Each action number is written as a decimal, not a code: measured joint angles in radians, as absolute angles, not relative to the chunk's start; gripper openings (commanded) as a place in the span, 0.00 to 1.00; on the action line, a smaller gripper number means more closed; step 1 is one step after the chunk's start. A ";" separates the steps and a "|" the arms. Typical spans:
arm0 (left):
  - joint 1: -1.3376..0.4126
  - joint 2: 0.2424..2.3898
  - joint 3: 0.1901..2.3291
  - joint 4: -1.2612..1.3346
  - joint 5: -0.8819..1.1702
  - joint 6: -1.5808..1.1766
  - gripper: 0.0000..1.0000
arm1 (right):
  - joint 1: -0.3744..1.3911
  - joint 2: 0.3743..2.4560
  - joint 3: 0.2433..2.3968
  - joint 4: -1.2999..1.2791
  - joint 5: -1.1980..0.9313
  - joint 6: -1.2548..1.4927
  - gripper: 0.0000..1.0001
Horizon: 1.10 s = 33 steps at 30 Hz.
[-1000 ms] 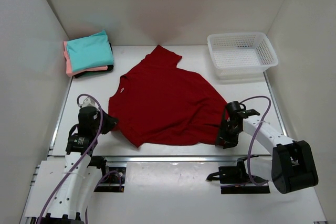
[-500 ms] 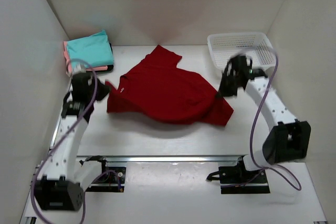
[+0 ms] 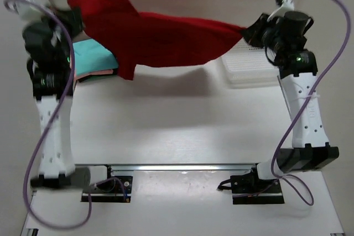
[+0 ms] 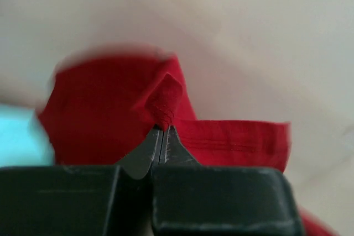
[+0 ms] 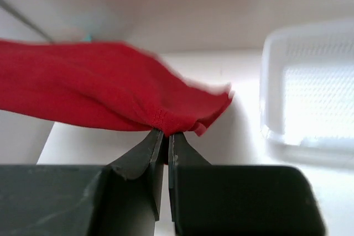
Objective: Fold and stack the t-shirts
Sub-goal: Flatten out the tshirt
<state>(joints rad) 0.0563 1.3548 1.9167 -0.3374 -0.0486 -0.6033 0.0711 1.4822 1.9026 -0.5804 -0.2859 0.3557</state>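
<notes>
White-walled enclosure, white worktop [image 3: 166, 131] bare in the centre of the top view. The dark red t-shirt [image 3: 166, 40] hangs in the air across the upper part of the frame, off the worktop, strung between both arms. The left hand [image 4: 162, 136] is pinched tight on a stitched hem fold at upper left, and the right hand [image 5: 164, 136] is pinched tight on a bunched edge at upper right; no gap shows between the left fingers, and only a narrow one between the right. The shirt's long axis runs left to right, a little higher at the left end, with a loose flap drooping at lower left over the teal t-shirt [image 3: 91, 59] and salmon-pink t-shirt [image 3: 97, 73] folded there. The white mesh basket [image 3: 249, 70] sits below the right end. Judgement: this is the spread-out step for the red shirt, folding not yet begun. The next move calls for lowering it flat onto the centre of the worktop under even tension, away from the folded shirts and basket.
</notes>
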 measured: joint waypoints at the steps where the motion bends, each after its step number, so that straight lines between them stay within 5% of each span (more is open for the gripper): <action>1: 0.037 1.249 1.773 -0.349 -0.064 -0.586 0.00 | 0.071 1.450 1.829 -0.577 -0.295 0.359 0.00; 7: -0.038 0.781 1.284 -0.491 -0.100 -0.525 0.00 | 0.067 1.342 1.375 -0.561 -0.374 0.382 0.00; 19: -0.217 0.277 0.799 -0.992 -0.115 -0.837 0.00 | 0.071 0.997 0.719 -0.818 -0.390 0.520 0.00; 27: -0.280 0.288 0.595 -0.997 -0.065 -1.019 0.00 | 0.070 1.052 0.692 -0.840 -0.421 0.527 0.00; 33: -0.069 0.740 0.626 -0.676 0.035 -0.968 0.00 | 0.071 1.464 1.122 -0.769 -0.420 0.469 0.00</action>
<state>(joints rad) -0.0692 0.7403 0.6262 -0.6762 0.0353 -0.9676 0.0708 1.4639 1.1221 -0.7692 -0.4198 0.4690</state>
